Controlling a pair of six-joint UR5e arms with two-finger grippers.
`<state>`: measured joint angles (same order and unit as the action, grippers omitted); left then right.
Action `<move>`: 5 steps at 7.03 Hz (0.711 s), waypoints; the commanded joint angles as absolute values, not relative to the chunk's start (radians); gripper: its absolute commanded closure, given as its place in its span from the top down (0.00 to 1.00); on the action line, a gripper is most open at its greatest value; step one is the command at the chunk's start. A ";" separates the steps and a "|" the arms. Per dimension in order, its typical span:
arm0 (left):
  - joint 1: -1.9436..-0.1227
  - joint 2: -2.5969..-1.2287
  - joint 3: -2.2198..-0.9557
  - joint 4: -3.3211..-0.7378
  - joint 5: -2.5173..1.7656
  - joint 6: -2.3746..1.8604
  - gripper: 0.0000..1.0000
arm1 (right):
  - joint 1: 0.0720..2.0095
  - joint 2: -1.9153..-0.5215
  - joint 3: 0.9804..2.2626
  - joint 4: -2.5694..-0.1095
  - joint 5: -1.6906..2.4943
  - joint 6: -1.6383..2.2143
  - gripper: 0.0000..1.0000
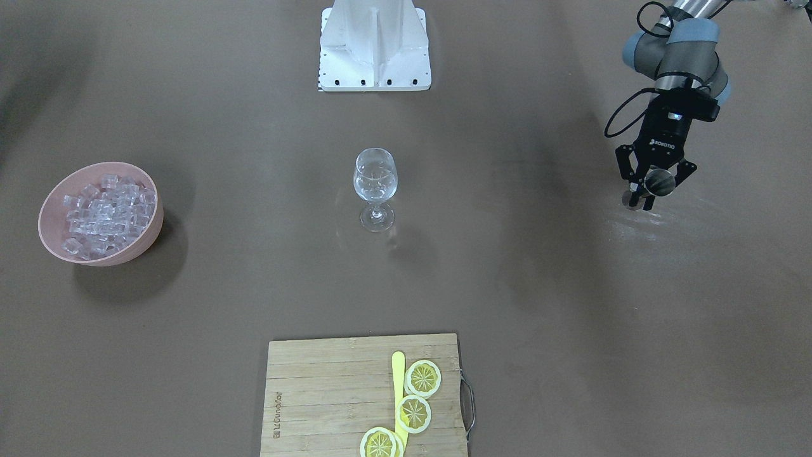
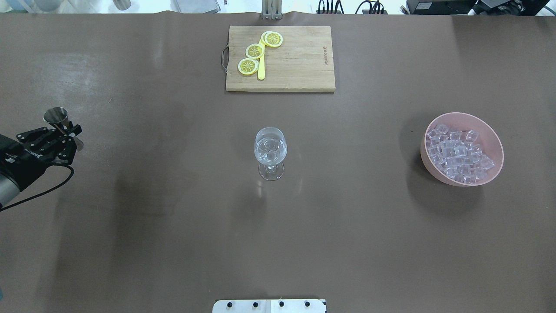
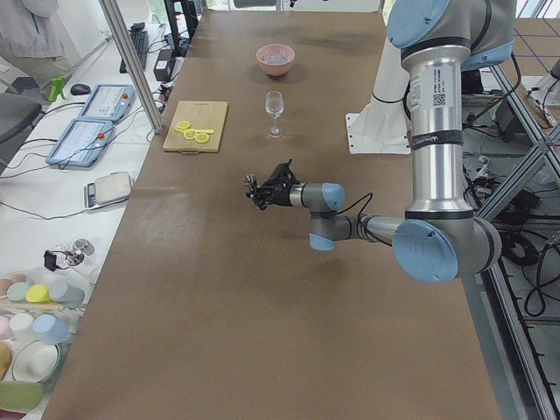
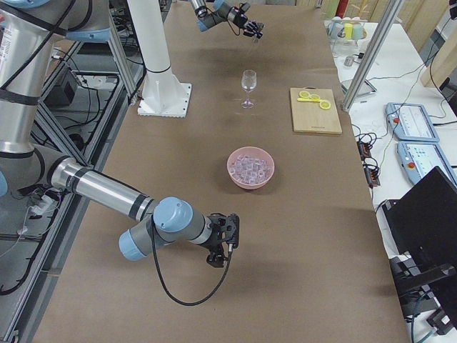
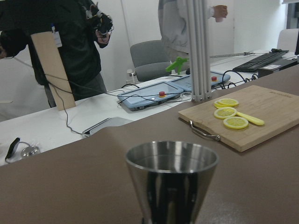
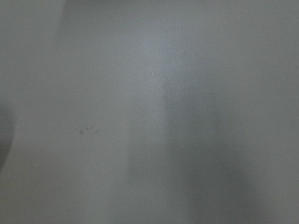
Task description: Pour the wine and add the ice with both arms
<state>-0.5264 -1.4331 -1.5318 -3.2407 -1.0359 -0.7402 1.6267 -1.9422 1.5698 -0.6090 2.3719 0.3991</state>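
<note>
Lighting is even and diffuse from above, and the fixed views are sharp. The table (image 2: pixel 130 239) shows pale glare patches towards its left edge. The bowl (image 2: pixel 428 165) and wine glass (image 2: pixel 270 152) cast soft shadows. The right wrist view is a featureless grey blur. In the left wrist view, the near metal cup (image 5: pixel 171 182) is slightly soft.

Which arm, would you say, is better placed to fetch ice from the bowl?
The right arm: the bowl of ice lies on its side, while the left gripper holds a metal jigger.
</note>
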 commanded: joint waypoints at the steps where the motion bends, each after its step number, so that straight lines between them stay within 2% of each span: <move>1: -0.528 -1.440 -1.454 -3.258 -0.941 -0.822 0.00 | 1.623 -1.941 1.574 -0.611 2.373 0.399 1.00; 4: -0.526 -1.534 -1.312 -3.243 -0.863 -0.904 0.00 | 1.623 -1.940 1.578 -0.609 2.373 0.399 1.00; 5: -0.526 -1.540 -1.312 -3.243 -0.858 -0.899 0.00 | 1.623 -1.940 1.582 -0.611 2.379 0.399 1.00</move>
<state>-0.5259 -1.5177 -1.3362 -3.2436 -0.8801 -0.8979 1.6230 -1.9403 1.5787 -0.6093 2.3745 0.3987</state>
